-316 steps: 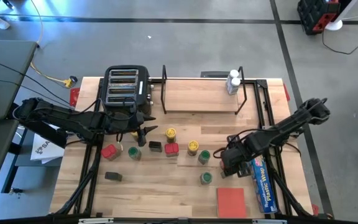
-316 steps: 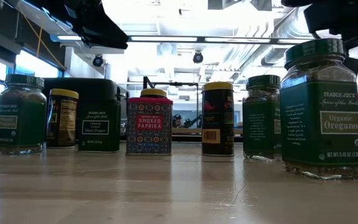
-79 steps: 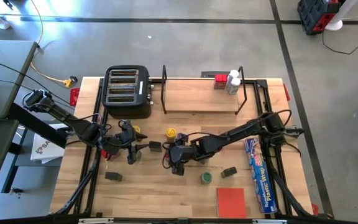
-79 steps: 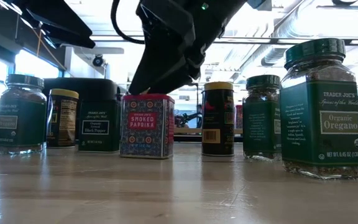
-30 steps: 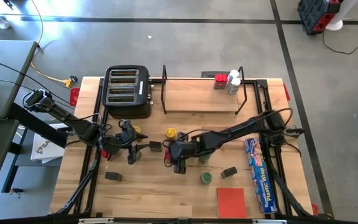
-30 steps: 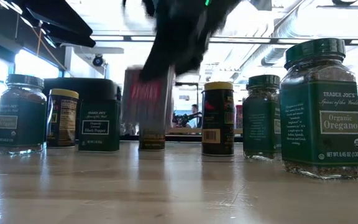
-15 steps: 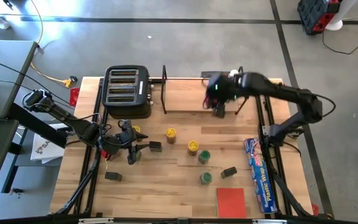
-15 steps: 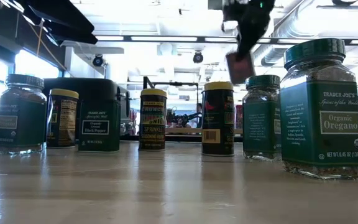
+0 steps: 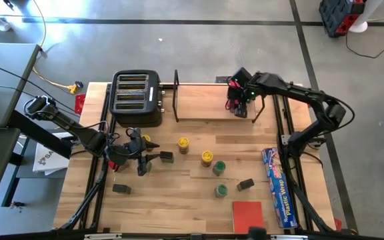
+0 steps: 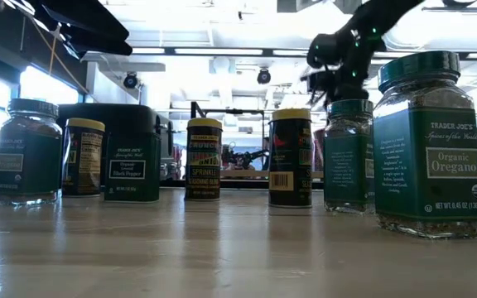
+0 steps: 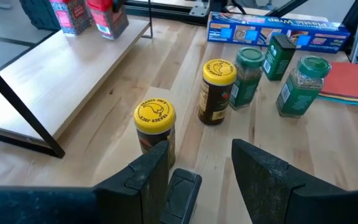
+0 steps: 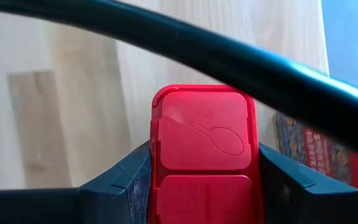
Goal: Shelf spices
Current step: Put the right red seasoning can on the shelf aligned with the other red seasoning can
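One small red tin with a flat red lid is what I have clamped in the right gripper, and it has travelled: a second ago it was coming up off the middle of the table, now it hangs over the right end of the low light-wood shelf in its thin black wire frame. My wrist camera shows the dark fingers pressed against both sides of the tin, with the shelf board under it and a black frame wire crossing in front. I judge the tin is not yet set down. A second red tin with patterned sides appears to stand on that end of the shelf in the left wrist view; beside it the white-lidded jars are hidden by my arm from above.

That leaves a gap in the table row, and the yellow-lidded jar with the striped label now shows clear in the low view. Still to shelve are three yellow-lidded jars, several green-lidded glass jars and the small black tins.

My left gripper has moved a little; it hangs low in front of the black four-slot toaster, jaws parted and gripping nothing, a black tin just ahead of it. Next I would lower and release beside the tin already there, minding the wire.
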Controlling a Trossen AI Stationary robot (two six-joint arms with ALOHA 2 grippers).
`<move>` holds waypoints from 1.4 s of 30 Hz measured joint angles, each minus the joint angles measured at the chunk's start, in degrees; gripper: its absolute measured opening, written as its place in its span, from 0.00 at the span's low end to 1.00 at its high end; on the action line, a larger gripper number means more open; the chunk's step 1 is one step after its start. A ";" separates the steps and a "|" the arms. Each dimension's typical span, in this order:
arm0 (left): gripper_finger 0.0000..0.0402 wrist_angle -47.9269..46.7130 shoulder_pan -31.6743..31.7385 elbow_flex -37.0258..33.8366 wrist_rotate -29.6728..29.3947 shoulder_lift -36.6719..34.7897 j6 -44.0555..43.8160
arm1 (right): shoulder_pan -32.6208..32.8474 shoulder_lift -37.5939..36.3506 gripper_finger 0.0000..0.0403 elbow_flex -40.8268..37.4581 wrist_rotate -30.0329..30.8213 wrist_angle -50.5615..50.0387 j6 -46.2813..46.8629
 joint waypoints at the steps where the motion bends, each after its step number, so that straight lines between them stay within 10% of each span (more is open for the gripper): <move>1: 0.42 0.00 0.00 0.00 -0.02 0.00 -0.02 | -0.30 0.00 0.50 -0.80 0.28 0.32 -0.20; 7: 0.42 1.36 0.01 0.00 -0.09 0.00 0.42 | -0.85 -0.13 0.51 -2.37 5.03 3.72 -0.97; 14: 0.42 1.40 0.01 0.00 -0.11 -0.01 0.32 | -0.87 -0.22 0.75 -0.88 13.49 4.84 -1.04; 25: 0.42 1.40 0.02 0.00 -0.11 0.00 -0.11 | 4.62 -0.24 0.77 5.29 17.78 -2.83 0.26; 42: 0.42 1.32 0.00 0.00 1.35 -0.02 -0.95 | 3.65 7.85 0.05 5.48 10.64 -11.38 6.28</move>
